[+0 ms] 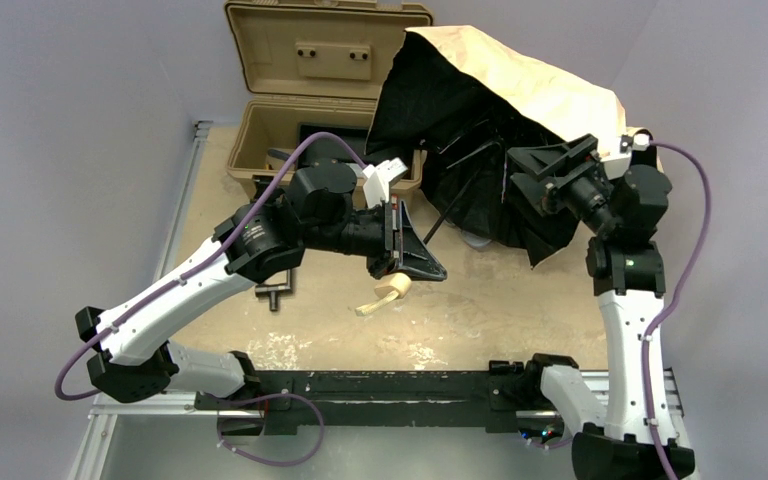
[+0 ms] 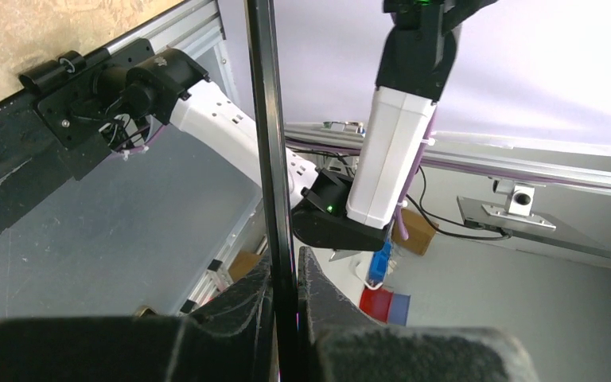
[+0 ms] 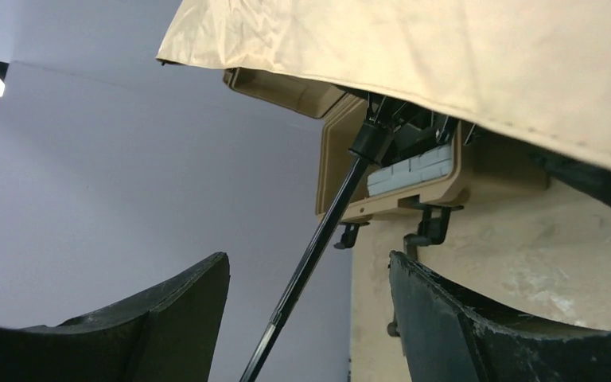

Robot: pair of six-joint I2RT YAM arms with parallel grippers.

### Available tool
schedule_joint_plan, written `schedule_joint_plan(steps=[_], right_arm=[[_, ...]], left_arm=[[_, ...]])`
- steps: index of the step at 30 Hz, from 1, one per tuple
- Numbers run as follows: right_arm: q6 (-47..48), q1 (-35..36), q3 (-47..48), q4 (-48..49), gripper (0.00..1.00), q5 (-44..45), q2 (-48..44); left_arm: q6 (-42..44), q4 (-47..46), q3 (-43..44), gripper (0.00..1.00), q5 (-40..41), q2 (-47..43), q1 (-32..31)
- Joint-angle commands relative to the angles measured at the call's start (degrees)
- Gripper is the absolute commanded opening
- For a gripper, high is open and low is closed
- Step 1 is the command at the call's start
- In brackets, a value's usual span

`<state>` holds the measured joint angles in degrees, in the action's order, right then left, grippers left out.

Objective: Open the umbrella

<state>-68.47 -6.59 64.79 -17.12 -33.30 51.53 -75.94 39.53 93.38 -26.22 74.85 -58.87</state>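
L claw [image 2: 286, 310] clamped on umbrella [image 1: 520, 90] shaft [image 1: 455, 205], knob [image 1: 392, 288] just below it. Shaft runs up-right from there in front of the R claw [image 3: 309, 256] tips; jaws apart, not touching. Canopy [image 3: 445, 56] sits just past R claw, so you'd push w/ R along shaft.

A tan plastic toolbox [image 1: 290, 125] stands at the far left of the desk [image 1: 480, 310], its lid [image 1: 328, 48] swung up and back; dark items lie inside, too shadowed to identify. The right wrist view shows the toolbox's front wall with two black latches [image 3: 430, 227] hanging loose and a pale grey ridged insert [image 3: 410, 171] above them. The desk top is worn tan board with whitish scuffs near its front edge. A silver metal rail [image 1: 185, 200] runs along its left side. On the grey floor [image 2: 525, 318] below sit a small cardboard box [image 2: 415, 231] and a red-and-blue item [image 2: 382, 302].
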Motion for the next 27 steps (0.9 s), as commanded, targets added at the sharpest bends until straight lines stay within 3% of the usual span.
schedule_joint_plan(steps=[1, 5, 13, 20, 27], right_arm=[[-9.9, 8.5, -4.2, 14.6, 0.7, 4.4, -0.2], [-12.7, 13.9, -4.4, 19.1, 0.67, 10.0, 1.9], [-21.0, 14.8, -9.2, 20.5, 0.55, 19.3, -1.9], [-28.0, 17.7, -15.1, 29.5, 0.49, 21.1, -2.0], [-31.1, 20.6, -15.1, 33.2, 0.46, 25.6, 1.0]], left_arm=[[2.1, -9.8, 0.5, 0.0, 1.3, -2.7, 0.2], [2.1, -10.0, 0.5, 0.0, 1.5, -2.9, 0.2], [1.7, -11.1, -0.3, 0.0, 2.6, -4.0, 0.1], [1.6, -12.5, -1.1, 0.0, 2.4, -4.4, 0.1], [1.1, -13.7, -1.4, 0.0, 2.1, -4.5, 0.1]])
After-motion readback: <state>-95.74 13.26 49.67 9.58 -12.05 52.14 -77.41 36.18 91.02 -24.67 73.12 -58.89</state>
